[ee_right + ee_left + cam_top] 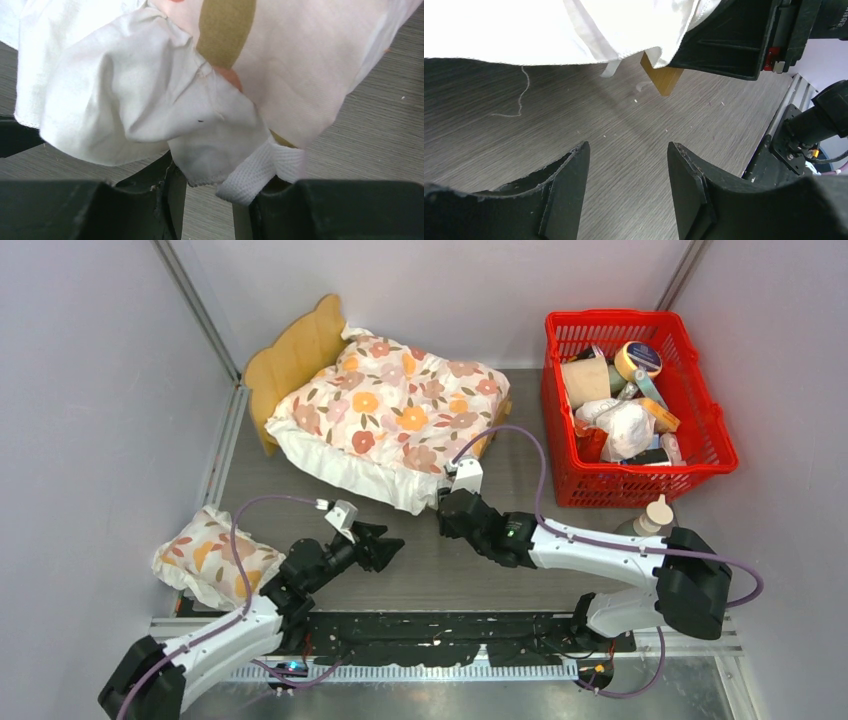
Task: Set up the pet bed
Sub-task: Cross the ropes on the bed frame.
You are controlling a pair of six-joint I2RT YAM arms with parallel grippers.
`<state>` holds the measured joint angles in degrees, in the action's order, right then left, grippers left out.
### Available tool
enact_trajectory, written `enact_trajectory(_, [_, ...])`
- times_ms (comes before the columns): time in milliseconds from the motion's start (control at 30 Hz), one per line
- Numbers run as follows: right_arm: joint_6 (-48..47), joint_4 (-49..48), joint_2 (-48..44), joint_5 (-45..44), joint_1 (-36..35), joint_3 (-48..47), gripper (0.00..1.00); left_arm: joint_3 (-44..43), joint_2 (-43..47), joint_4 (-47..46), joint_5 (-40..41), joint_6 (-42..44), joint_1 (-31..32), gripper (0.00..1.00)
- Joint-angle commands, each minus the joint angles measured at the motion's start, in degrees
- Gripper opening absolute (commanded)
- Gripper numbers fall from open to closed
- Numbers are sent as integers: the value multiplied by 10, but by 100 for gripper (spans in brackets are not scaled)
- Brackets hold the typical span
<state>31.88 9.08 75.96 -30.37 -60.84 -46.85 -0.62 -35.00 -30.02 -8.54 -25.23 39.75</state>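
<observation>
The pet bed point(292, 358) stands at the back left, its scalloped light-wood headboard showing. A white floral-print cushion point(400, 405) covers its sleeping surface and hangs over the near edge. My right gripper point(447, 502) is at the cushion's near right corner. In the right wrist view its jaws point(210, 195) stand a little apart, with the table showing between them. The white cloth corner point(150, 100) and a white woven strap point(260, 172) droop over the fingertips. My left gripper point(385, 543) hovers open and empty point(626, 147) over the table, just short of the cushion's hem point(549, 35) and a wooden bed leg point(664, 77).
A small floral pillow point(205, 555) lies at the near left by the wall. A red basket point(715, 430) with several items stands at the back right, a bottle point(655, 515) in front of it. Grey walls close in on both sides.
</observation>
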Motion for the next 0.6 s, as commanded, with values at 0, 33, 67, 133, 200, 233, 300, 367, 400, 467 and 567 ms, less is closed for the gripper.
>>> enact_trajectory(0, [54,-120,-54,2,5,-64,5,20,-80,-159,0,4,10,63])
enact_trajectory(33, [57,-122,-55,6,5,-65,5,14,-109,-180,1,8,11,64])
enact_trajectory(67, [57,-125,-57,7,5,-64,5,10,-138,-207,-1,13,12,64])
enact_trajectory(133, [61,-132,-60,13,5,-61,5,9,-201,-267,-3,13,12,64])
enact_trajectory(200, [62,-136,-61,19,5,-60,5,-8,-266,-330,-9,7,14,63])
enact_trajectory(233, [63,-136,-61,22,5,-60,5,-10,-293,-359,-8,6,17,63])
enact_trajectory(300, [65,-137,-63,27,5,-60,5,-18,-340,-402,5,9,26,65])
enact_trajectory(367, [68,-141,-67,34,4,-55,5,-37,-382,-436,4,25,34,66])
enact_trajectory(400, [70,-143,-72,37,5,-52,5,-47,-402,-451,2,32,40,66])
enact_trajectory(467, [74,-148,-79,39,5,-41,5,-65,-437,-478,6,45,46,67])
enact_trajectory(567, [77,-150,-82,42,5,-36,5,-88,-478,-495,16,59,50,68])
